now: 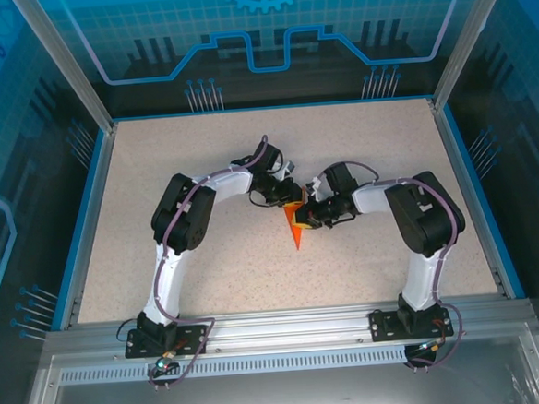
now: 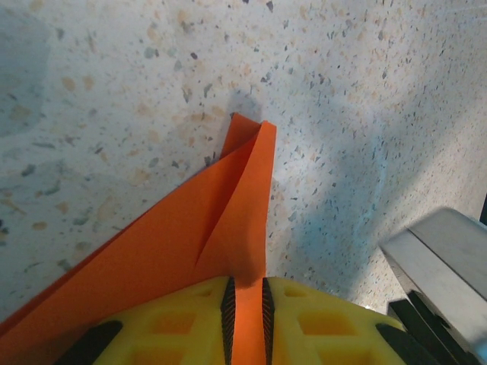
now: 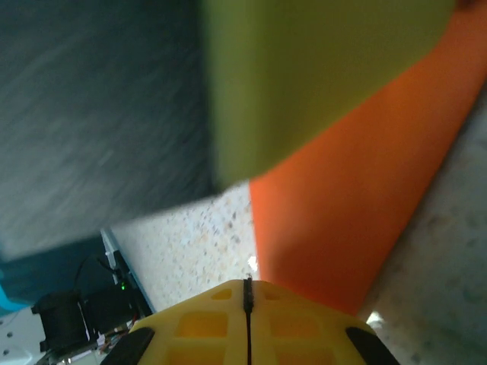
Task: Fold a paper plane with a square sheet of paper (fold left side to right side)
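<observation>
The orange sheet of paper [image 1: 297, 233] is folded into a narrow pointed dart, the paper plane shape, with its tip toward the near edge of the table. My left gripper [image 1: 286, 194] is shut on its wide end. In the left wrist view a strip of the paper [image 2: 190, 236] runs between the black pads of the left gripper [image 2: 247, 285], and the folded point lies ahead on the table. My right gripper [image 1: 310, 211] sits just right of the paper. In the right wrist view the right gripper [image 3: 247, 285] has its pads pressed together with nothing between them, and the orange paper [image 3: 350, 205] lies just beyond, to the right.
The speckled beige table [image 1: 200, 271] has a blue raised rim [image 1: 84, 215] on its sides and transparent walls around it. A blurred yellow finger of the left gripper [image 3: 304, 76] hangs close in front of the right wrist camera. A grey part of the right arm [image 2: 445, 266] shows at the right.
</observation>
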Controlling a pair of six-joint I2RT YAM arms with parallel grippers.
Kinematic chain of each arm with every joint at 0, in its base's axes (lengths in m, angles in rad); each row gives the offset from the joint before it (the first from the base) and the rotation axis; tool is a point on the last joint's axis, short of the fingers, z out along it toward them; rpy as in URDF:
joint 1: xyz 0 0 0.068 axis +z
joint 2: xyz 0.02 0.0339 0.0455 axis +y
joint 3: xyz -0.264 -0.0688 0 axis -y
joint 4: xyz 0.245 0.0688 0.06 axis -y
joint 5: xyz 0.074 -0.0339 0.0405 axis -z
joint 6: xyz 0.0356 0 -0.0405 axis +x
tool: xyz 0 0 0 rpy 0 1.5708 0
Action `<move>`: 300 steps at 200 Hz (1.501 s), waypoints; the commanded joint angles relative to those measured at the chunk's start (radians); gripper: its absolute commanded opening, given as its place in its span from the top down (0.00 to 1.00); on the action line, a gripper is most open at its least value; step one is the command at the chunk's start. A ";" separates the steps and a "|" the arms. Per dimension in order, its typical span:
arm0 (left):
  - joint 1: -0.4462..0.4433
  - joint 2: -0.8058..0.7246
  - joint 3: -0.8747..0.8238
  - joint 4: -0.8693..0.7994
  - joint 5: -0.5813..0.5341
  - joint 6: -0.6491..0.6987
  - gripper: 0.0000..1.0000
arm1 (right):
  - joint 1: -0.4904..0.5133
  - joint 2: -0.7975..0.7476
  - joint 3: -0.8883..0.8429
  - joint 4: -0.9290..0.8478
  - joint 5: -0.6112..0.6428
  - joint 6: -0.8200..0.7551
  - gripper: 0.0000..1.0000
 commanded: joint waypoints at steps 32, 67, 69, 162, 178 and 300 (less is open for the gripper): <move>0.015 0.018 -0.042 -0.056 -0.066 -0.007 0.79 | -0.015 0.026 0.004 0.045 0.064 0.017 0.93; 0.015 0.017 -0.042 -0.056 -0.067 -0.005 0.79 | -0.018 0.022 0.011 -0.042 0.054 -0.022 0.93; 0.015 0.016 -0.043 -0.058 -0.067 -0.005 0.79 | -0.017 0.023 0.013 -0.054 0.051 -0.028 0.93; 0.016 0.004 -0.032 -0.055 -0.053 -0.011 0.79 | 0.042 -0.053 -0.066 -0.197 -0.109 -0.086 0.92; 0.016 -0.006 -0.024 -0.054 -0.038 -0.015 0.78 | 0.025 -0.099 -0.085 -0.197 -0.101 -0.093 0.92; 0.096 -0.405 -0.106 -0.025 -0.033 0.008 0.55 | 0.121 -0.352 0.068 -0.486 0.568 -0.261 0.55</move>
